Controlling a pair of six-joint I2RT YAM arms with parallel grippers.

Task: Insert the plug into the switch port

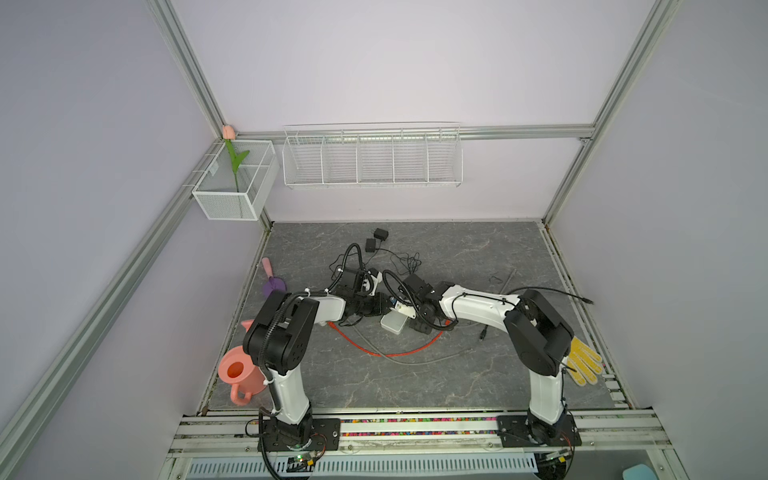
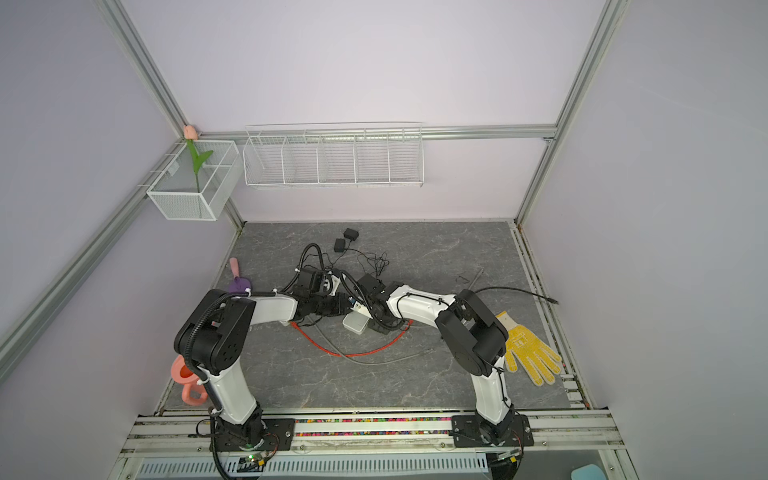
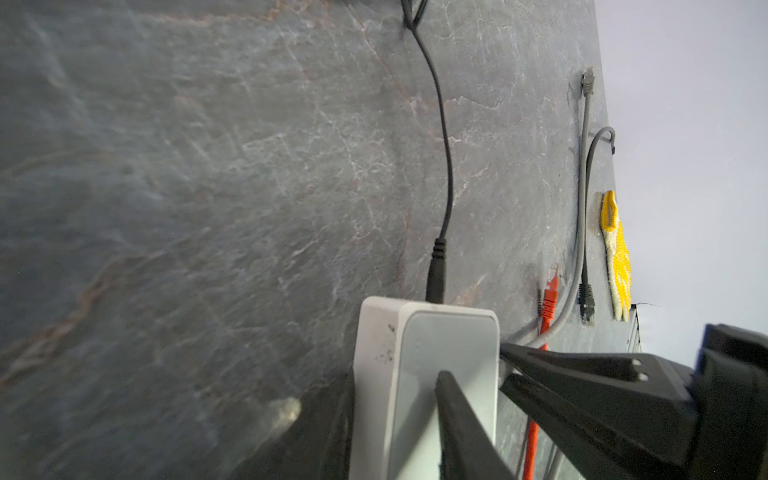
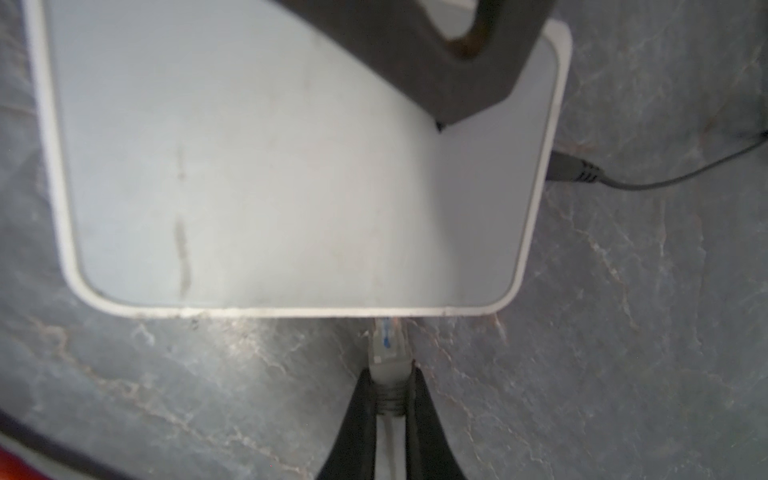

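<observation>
The white switch [image 1: 394, 324] [image 2: 356, 324] lies mid-table between both arms. My left gripper [image 3: 397, 376] is part open at the switch [image 3: 415, 345], one finger [image 3: 453, 407] on its top face and the other against its side. My right gripper [image 4: 389, 372] is shut on the grey plug [image 4: 388, 345], pinching its boot. The plug's clear tip meets the switch's [image 4: 291, 166] near edge. The port itself is hidden under that edge, so how deep the plug sits cannot be told. In both top views the grippers meet over the switch.
A black power lead [image 3: 436, 266] is plugged into the switch's far side. An orange cable [image 1: 395, 354] and a grey cable [image 1: 415, 362] loop across the front. Black adapters [image 1: 376, 239] lie behind. A yellow glove [image 1: 584, 361] is at the right, a pink watering can [image 1: 241, 374] at the left.
</observation>
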